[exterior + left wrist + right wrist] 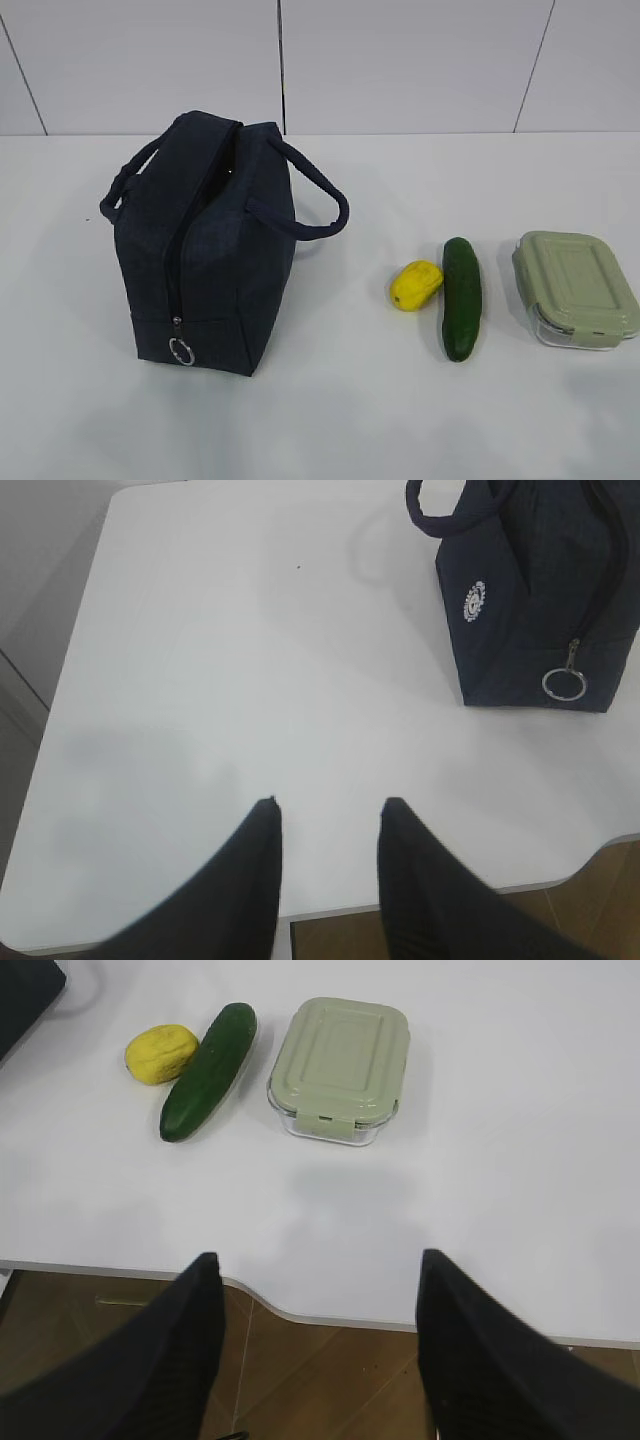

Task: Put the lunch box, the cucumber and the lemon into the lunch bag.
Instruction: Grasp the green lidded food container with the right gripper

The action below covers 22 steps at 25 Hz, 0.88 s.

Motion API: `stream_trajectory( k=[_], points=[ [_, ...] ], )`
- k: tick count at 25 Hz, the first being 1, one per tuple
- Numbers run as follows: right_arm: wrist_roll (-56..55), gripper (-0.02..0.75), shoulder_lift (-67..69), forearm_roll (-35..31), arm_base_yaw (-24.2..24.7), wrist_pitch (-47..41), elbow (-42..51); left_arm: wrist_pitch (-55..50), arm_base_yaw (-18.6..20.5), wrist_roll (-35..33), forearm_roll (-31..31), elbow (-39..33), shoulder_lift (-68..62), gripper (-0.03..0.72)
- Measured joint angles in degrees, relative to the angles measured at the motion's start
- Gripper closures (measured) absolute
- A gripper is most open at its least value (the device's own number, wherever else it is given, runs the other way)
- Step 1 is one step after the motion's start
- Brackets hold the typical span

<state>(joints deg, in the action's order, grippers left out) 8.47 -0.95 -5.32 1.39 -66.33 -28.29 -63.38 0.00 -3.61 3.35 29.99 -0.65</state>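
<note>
bright, even light from above washes the white table (330, 420); shadows are soft and faint, darkest right of the bag (205, 240). near gripper fingers (160, 1360) look blurred in both wrist views; no harsh glare.

The bag (205, 240) is dark navy woven cloth, matt, with a slightly coarse weave; its handles (320, 205) are the same cloth. A shiny metal ring (563, 683) hangs from the zipper, and a small white printed logo (473, 601) sits on the side. The cucumber (461, 297) has smooth, glossy dark green skin. The lemon (416, 284) is yellow with a dull, faintly dimpled skin. The box (340, 1065) has a clear glossy body under a matt sage-green plastic lid. The table (350, 420) is smooth white with a soft sheen. Both tools look matt black (330, 880) (320, 1350). The floor (330, 1380) looks like brown wood.
</note>
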Motion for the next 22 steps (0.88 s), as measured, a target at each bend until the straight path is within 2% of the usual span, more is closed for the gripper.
stream_trajectory(
  k=[22],
  points=[
    [0.0, 0.283, 0.0, 0.0, 0.0, 0.0, 0.0, 0.0, 0.0, 0.0, 0.0, 0.0, 0.0, 0.453]
  ],
)
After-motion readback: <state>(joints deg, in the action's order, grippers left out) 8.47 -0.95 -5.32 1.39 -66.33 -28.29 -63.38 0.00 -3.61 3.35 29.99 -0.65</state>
